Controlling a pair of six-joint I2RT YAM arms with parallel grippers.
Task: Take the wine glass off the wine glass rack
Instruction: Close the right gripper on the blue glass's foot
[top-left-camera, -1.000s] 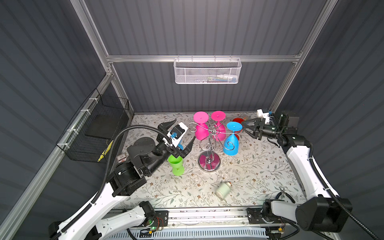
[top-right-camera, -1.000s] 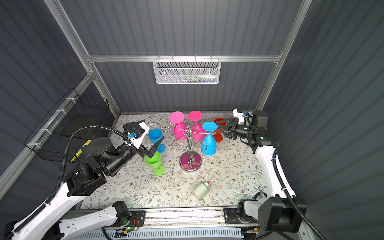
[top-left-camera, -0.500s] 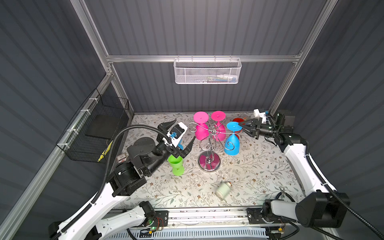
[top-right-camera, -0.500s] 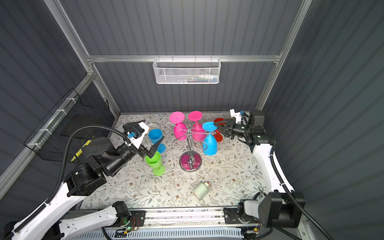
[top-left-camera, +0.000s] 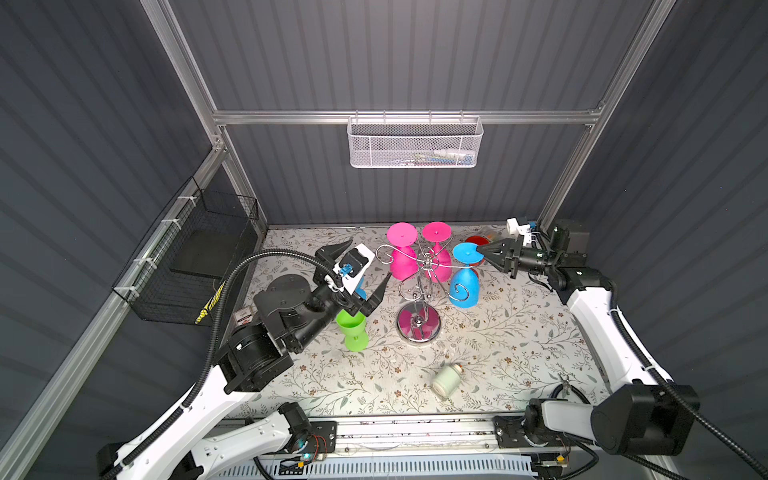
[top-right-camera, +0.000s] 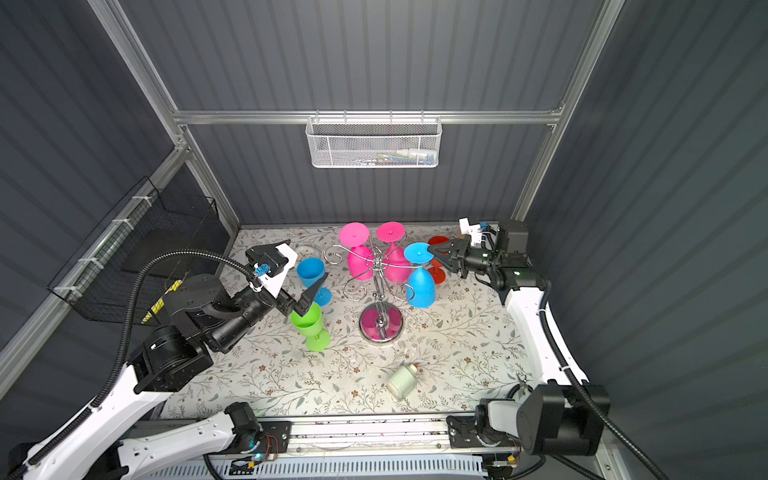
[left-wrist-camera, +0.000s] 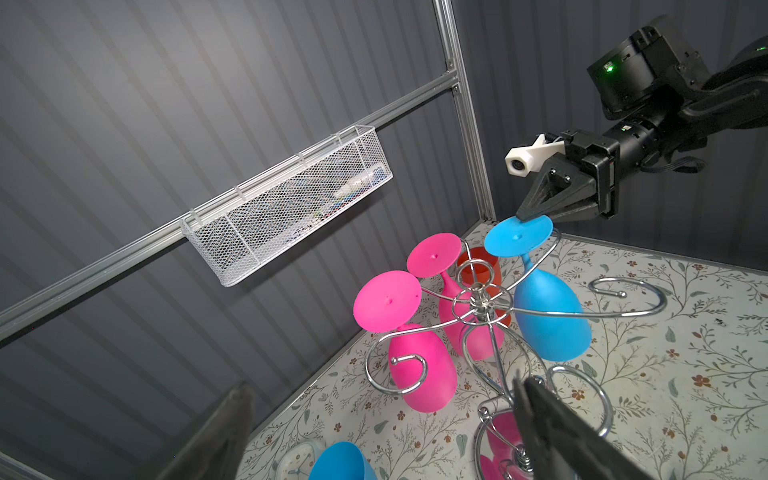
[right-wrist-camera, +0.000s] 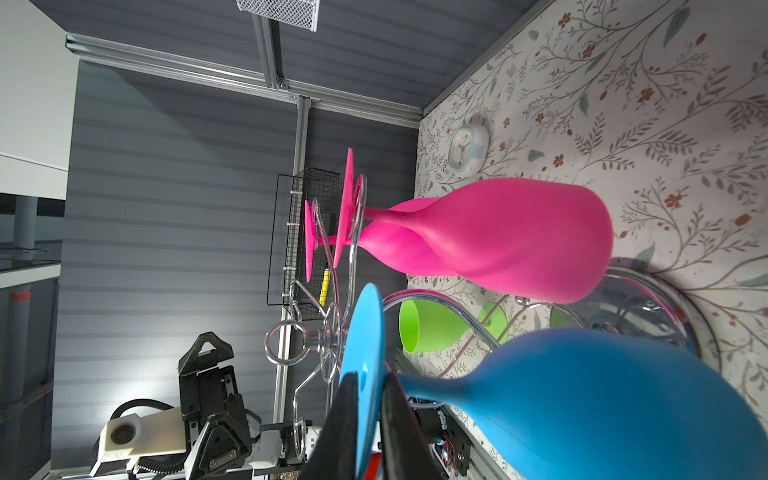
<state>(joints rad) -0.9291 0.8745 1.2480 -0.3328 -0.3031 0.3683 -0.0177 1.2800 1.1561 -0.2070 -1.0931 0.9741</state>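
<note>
On the shiny chrome wire rack (top-left-camera: 419, 329), an inverted blue plastic wine glass (top-left-camera: 464, 287) hangs, round foot pinched edge-on by the right gripper (top-left-camera: 481, 251); left gripper (top-left-camera: 369, 261) is spread wide, well apart.

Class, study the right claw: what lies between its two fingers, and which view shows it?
The flat round foot of the blue wine glass, hanging on the rack, pinched by the right claw; the right wrist view shows it edge-on.
</note>
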